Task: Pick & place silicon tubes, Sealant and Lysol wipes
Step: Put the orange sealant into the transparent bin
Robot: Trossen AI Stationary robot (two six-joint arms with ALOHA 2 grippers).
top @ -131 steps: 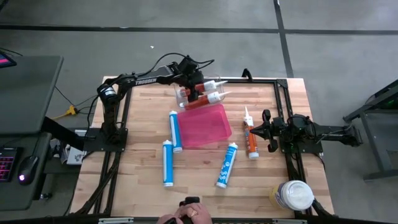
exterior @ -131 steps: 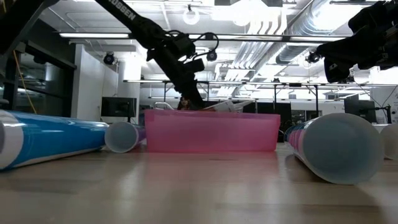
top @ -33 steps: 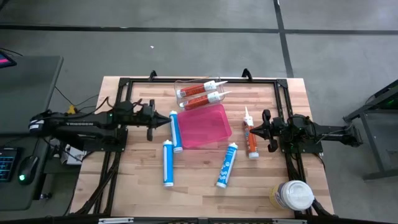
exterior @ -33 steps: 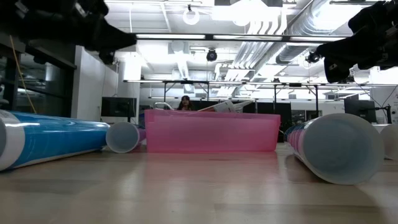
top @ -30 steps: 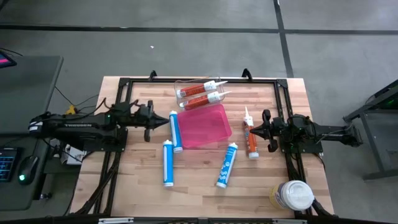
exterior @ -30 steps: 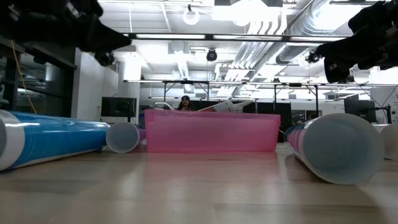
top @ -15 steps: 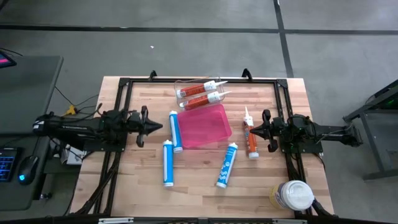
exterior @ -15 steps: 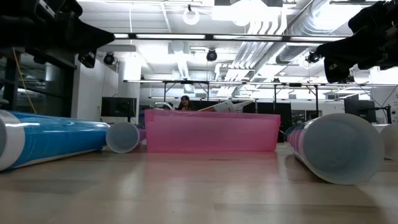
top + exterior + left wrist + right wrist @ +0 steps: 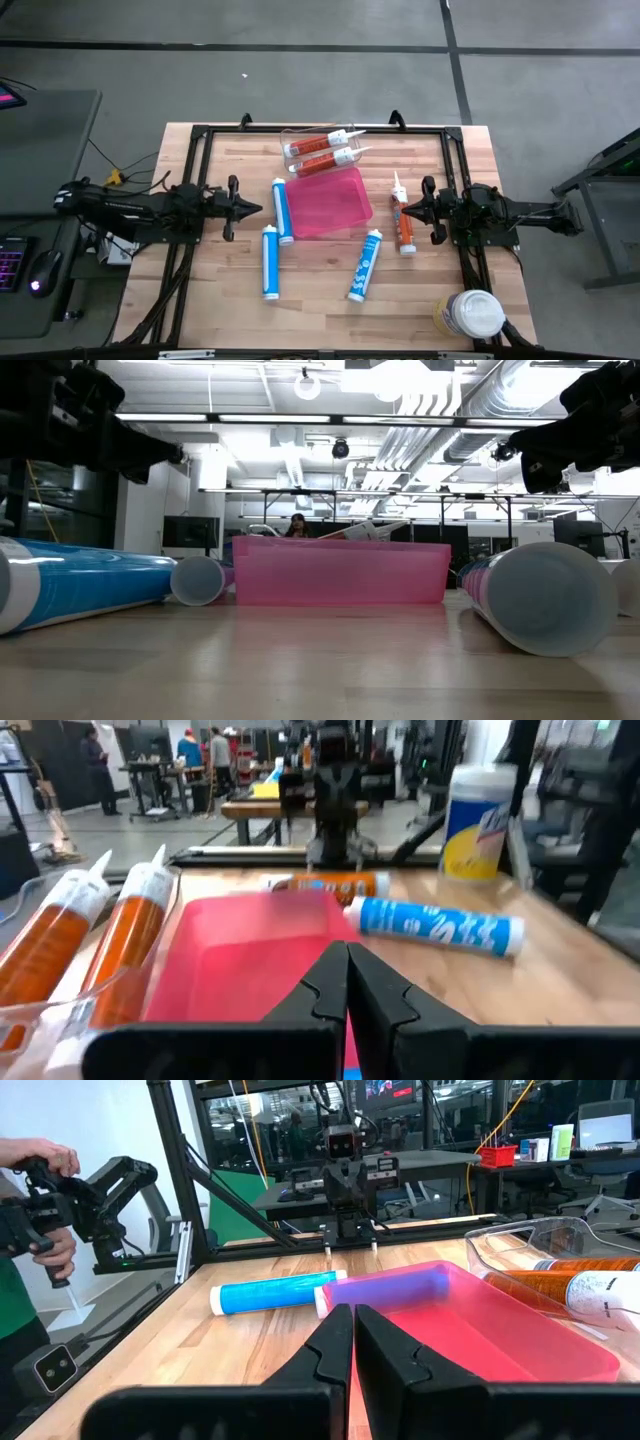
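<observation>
A pink tray sits mid-table. Behind it, a clear tray holds two orange tubes. Three blue tubes and one orange tube lie flat on the wood. The Lysol wipes canister stands upright at the near right corner. My left gripper hovers shut and empty left of the pink tray, pointing level toward it. My right gripper hovers shut and empty right of the tray, above the orange tube's body.
A black frame runs around the table's back and sides. Bare wood lies along the near edge between the blue tubes. In the right wrist view, a person's hand holds a control arm beyond the table's near side.
My left gripper has drawn back toward the table's left edge and a little toward the near edge while rising. It has closed and is empty. The tubes, trays and canister have not moved.
</observation>
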